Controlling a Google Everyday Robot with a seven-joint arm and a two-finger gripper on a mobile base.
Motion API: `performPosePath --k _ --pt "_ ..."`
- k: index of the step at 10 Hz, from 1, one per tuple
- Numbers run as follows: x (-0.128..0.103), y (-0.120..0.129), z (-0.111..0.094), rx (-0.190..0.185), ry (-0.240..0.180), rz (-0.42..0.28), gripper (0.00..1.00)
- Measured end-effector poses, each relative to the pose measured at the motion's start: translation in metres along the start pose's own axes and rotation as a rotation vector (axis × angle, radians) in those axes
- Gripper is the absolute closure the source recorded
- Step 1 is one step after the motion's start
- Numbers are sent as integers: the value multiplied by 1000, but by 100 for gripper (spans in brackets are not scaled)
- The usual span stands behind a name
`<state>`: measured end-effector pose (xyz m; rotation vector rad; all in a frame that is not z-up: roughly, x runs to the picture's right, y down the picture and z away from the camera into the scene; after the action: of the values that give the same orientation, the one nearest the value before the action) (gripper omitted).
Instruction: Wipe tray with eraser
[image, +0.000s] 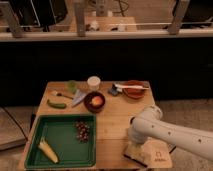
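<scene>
The green tray (62, 150) lies at the front left of the wooden table. It holds a yellow corn cob (48, 151) and a bunch of dark grapes (81, 131). A small dark block (113, 91), possibly the eraser, lies at the back next to the red bowl. My gripper (134, 152) is at the end of the white arm (170, 132), low over the table's front right corner, to the right of the tray and apart from it. I cannot tell whether it holds anything.
At the back of the table are a red bowl (134, 90) with a utensil across it, a dark bowl with an orange fruit (95, 101), a white cup (93, 82), a green vegetable (56, 104) and a folded cloth (77, 97). A counter rail runs behind.
</scene>
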<state>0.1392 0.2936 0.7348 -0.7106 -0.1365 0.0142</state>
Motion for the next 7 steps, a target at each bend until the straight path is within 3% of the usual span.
performPosePath --k 4,5,7 --pt "-3 34 2 -43 18 46 20" --pt "-2 38 4 -41 23 71 20" --pt "7 42 9 -8 42 182 20"
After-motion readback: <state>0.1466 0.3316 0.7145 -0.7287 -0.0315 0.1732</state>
